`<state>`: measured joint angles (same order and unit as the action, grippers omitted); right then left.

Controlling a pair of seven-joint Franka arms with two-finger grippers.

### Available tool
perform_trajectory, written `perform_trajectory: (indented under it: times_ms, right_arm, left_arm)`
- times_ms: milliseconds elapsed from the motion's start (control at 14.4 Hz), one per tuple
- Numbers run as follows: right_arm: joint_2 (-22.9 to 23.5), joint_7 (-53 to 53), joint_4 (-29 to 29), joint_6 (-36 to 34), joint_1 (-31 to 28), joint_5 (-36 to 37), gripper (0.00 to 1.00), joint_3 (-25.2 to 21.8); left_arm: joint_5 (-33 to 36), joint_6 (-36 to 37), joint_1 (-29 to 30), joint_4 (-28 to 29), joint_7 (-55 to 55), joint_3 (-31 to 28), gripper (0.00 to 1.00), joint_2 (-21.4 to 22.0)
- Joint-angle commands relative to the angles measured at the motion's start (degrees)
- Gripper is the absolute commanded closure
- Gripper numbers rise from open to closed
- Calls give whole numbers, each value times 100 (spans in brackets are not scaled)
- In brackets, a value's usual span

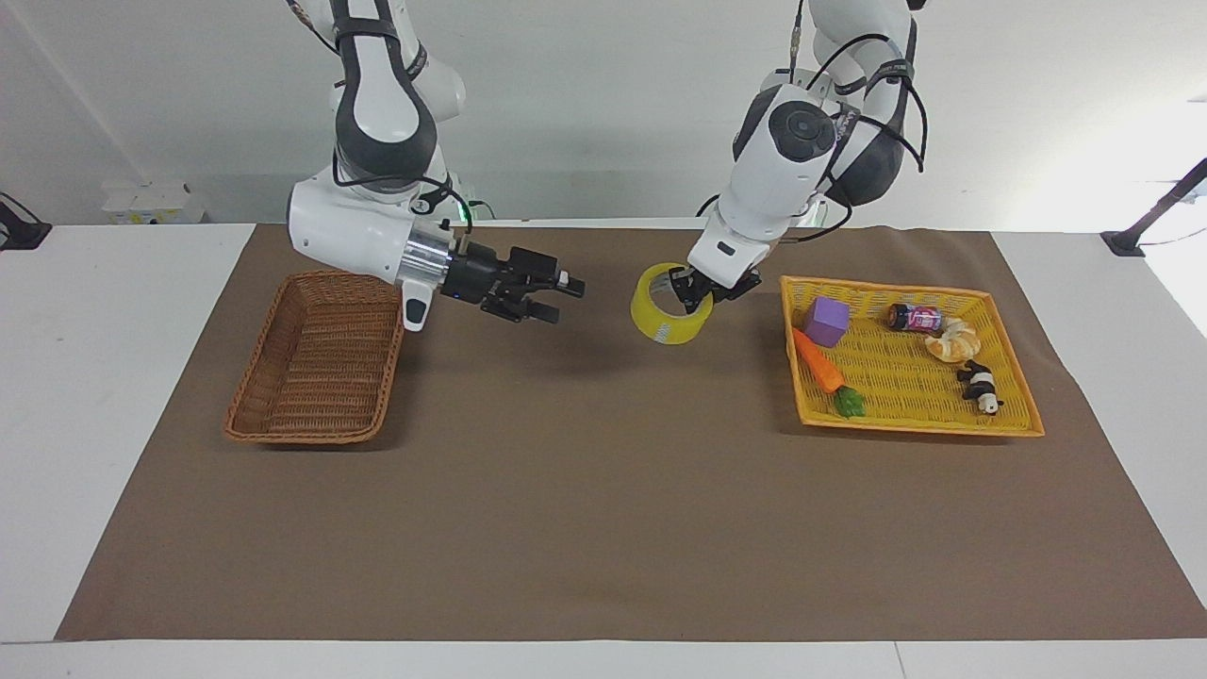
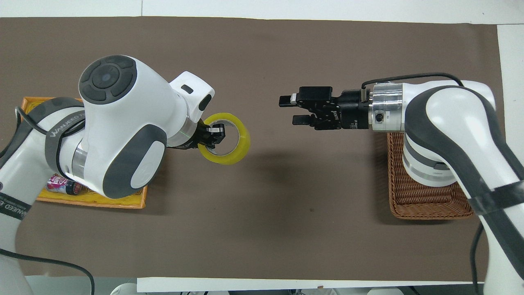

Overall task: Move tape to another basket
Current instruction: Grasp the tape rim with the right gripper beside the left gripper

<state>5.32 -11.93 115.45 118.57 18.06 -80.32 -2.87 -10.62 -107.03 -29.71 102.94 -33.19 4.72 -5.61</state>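
The tape [image 1: 660, 322], a yellow roll, hangs from my left gripper [image 1: 686, 294], which is shut on its rim with one finger inside the ring. It is in the air over the brown mat, between the yellow tray and the mat's middle; it also shows in the overhead view [image 2: 242, 143] with the left gripper [image 2: 215, 135]. My right gripper [image 1: 563, 300] is open and empty, level over the mat, pointing at the tape with a gap between them; in the overhead view it [image 2: 290, 110] shows the same. The brown wicker basket [image 1: 321, 436] stands empty at the right arm's end [image 2: 425, 198].
The yellow tray [image 1: 905, 382] at the left arm's end holds a purple cube [image 1: 827, 321], a carrot [image 1: 817, 363], a can [image 1: 913, 317], a bread roll [image 1: 952, 341] and a panda toy [image 1: 981, 387]. The right arm's elbow hangs over the brown basket.
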Motion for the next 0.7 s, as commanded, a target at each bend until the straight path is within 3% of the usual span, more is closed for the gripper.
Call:
perform_trajectory:
  times_ms: [0, 626]
  right_arm:
    - [162, -239, 48, 464, 425, -475, 1, -21]
    - [163, -906, 321, 386, 706, -845, 1, -21]
  left_arm:
    - [-90, -20, -184, -116, -82, -85, 100, 7]
    - [-81, -55, -158, -161, -64, -85, 100, -11]
